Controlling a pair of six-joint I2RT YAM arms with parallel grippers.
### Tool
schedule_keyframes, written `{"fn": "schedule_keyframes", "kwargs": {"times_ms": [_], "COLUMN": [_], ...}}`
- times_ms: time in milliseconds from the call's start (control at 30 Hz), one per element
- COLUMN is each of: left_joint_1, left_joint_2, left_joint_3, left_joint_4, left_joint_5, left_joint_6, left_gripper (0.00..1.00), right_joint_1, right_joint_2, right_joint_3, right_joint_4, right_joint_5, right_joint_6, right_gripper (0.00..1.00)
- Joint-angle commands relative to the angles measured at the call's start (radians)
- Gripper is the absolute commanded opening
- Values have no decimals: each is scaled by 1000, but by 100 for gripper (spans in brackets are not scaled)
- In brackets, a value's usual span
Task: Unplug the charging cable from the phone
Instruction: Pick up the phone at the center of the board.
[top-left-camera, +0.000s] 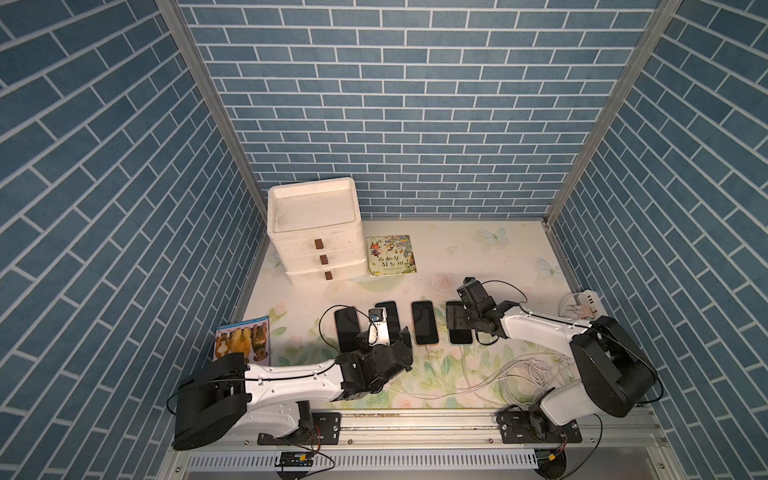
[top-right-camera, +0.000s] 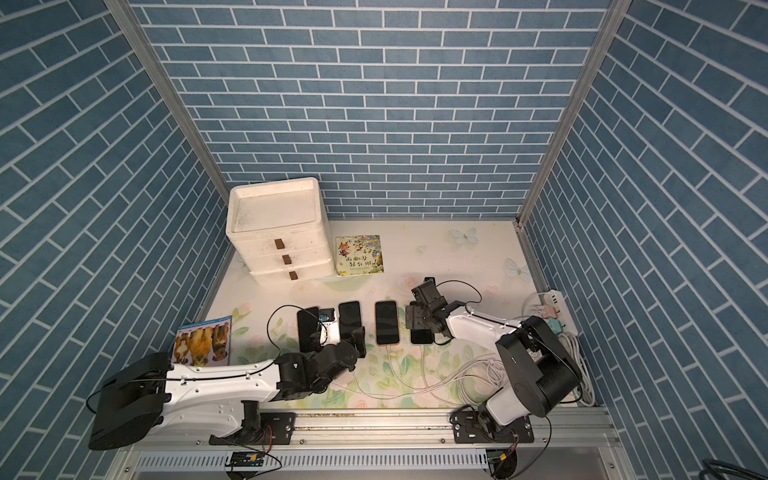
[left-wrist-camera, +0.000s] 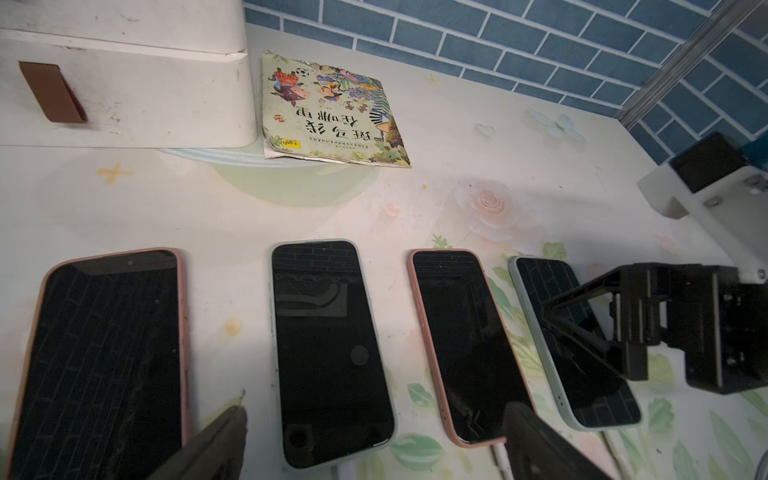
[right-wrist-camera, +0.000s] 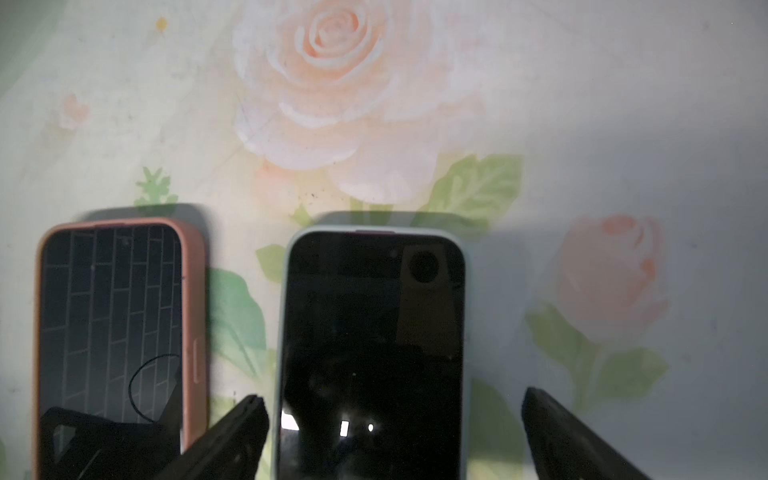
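Observation:
Several dark-screened phones lie in a row on the flowered table. My left gripper (top-left-camera: 380, 334) (left-wrist-camera: 376, 411) is open, with its fingers either side of the lower end of a pale-cased phone (left-wrist-camera: 328, 345), not touching it. A white charging cable (left-wrist-camera: 500, 457) enters the bottom of the pink-cased phone (top-left-camera: 424, 322) (left-wrist-camera: 465, 340) beside it. My right gripper (top-left-camera: 457, 322) (right-wrist-camera: 392, 395) is open above the rightmost, pale-cased phone (right-wrist-camera: 374, 311), one finger on each side. That phone's cable (top-left-camera: 463, 359) runs toward the front edge.
A white drawer unit (top-left-camera: 313, 232) and a picture book (top-left-camera: 390, 254) are at the back. Another book (top-left-camera: 243, 338) lies at the left. White cables pile up (top-left-camera: 536, 370) near the right arm's base, and a power strip (top-left-camera: 582, 303) sits on the right edge.

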Motion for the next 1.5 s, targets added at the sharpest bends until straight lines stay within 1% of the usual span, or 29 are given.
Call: {"fn": "schedule_keyframes", "kwargs": {"times_ms": [0, 133, 233, 367, 533, 667, 733, 833, 967, 1033, 1100, 1167, 1233, 1300, 1367, 1467], "left_joint_1": [-11, -15, -17, -19, -20, -20, -20, -19, -18, -19, -19, -19, -19, -18, -19, -19], "left_joint_2": [14, 28, 51, 70, 104, 137, 154, 182, 225, 227, 218, 216, 229, 247, 261, 281], "left_joint_3": [11, 3, 4, -1, 30, 38, 38, 59, 138, 148, 121, 90, 73, 62, 51, 23], "left_joint_4": [32, 52, 62, 97, 76, 90, 107, 112, 62, 81, 148, 209, 255, 298, 353, 436], "left_joint_5": [-34, -40, -37, -6, 41, 83, 112, 176, 306, 371, 418, 433, 437, 444, 456, 470], "left_joint_6": [-27, -28, -26, -27, -26, -26, -25, -13, 41, 62, 80, 84, 82, 82, 83, 83], "left_gripper": [100, 100, 100, 100, 100, 100, 100, 98, 95, 95, 95, 94, 93, 90, 88, 87], "right_joint_1": [13, 18, 41, 51, 49, 50, 50, 51, 50, 50, 51, 49, 50, 51, 49, 50], "right_joint_2": [-7, -15, 9, 48, 63, 86, 92, 89, 81, 79, 73, 69, 51, 32, 14, -19], "right_joint_3": [15, -15, -1, 34, 47, 44, 38, 23, 17, 17, 17, 15, 6, -2, -6, -20], "right_joint_4": [-51, -21, -30, -79, -114, -119, -117, -104, -89, -85, -86, -85, -68, -60, -57, -37], "right_joint_5": [31, -8, 6, 31, 30, 25, 25, 20, 8, 11, 14, 19, 22, 24, 39, 47], "right_joint_6": [40, 55, 69, 86, 99, 103, 107, 112, 112, 112, 112, 111, 109, 109, 108, 98], "right_gripper": [100, 100, 100, 100, 100, 93, 88, 85, 83, 77, 68, 58, 44, 36, 30, 26]}}
